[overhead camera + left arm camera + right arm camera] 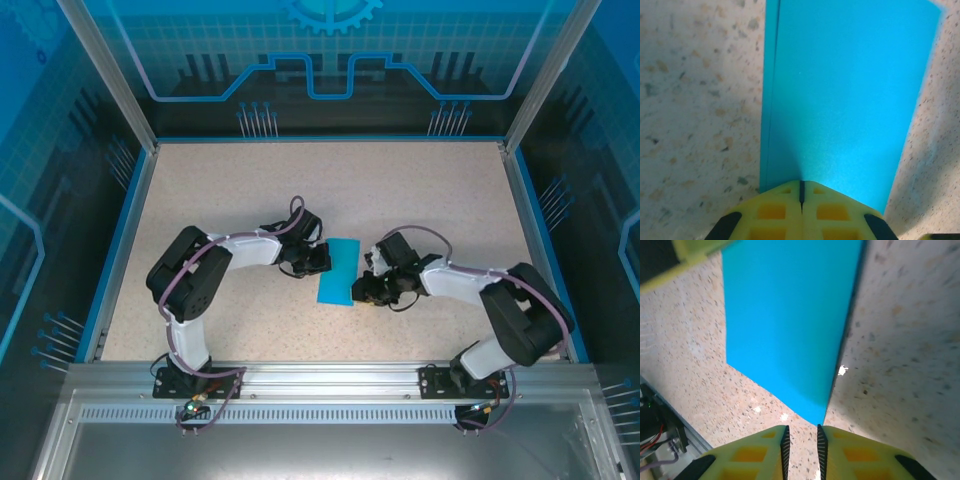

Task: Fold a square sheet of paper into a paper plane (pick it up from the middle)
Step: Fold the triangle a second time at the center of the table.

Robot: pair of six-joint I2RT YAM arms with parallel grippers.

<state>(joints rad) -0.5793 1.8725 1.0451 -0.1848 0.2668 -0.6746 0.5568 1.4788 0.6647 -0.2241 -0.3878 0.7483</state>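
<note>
Cyan-blue square sheet of paper (338, 272) lies flat on the speckled table (250, 180), folded into a narrow rectangle, with a doubled edge along one long side in the left wrist view. It sits between the two grippers. Left gripper (801, 192): jaws fully together, tips on the sheet about midway along its length; cannot tell whether it pinches the paper or only presses on it. Right gripper (802, 437): jaws a narrow slit apart, nothing between them; a corner of the sheet sits just ahead of the gap.
</note>
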